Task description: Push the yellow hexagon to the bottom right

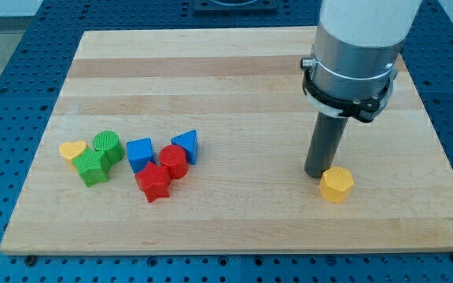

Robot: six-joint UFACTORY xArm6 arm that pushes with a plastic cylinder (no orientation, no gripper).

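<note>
The yellow hexagon (337, 185) lies on the wooden board (234, 86) at the view's lower right. My tip (318, 174) stands right at the hexagon's upper left side, touching it or nearly so. The dark rod rises from there to the arm's white and grey body at the view's top right.
A cluster of blocks lies at the view's lower left: a yellow heart (72, 150), a green cylinder (108, 145), a green star-like block (93, 167), a blue cube-like block (140, 153), a blue triangle (186, 145), a red cylinder (173, 161), a red star (153, 182). The board's right edge (445, 157) is well away from the hexagon.
</note>
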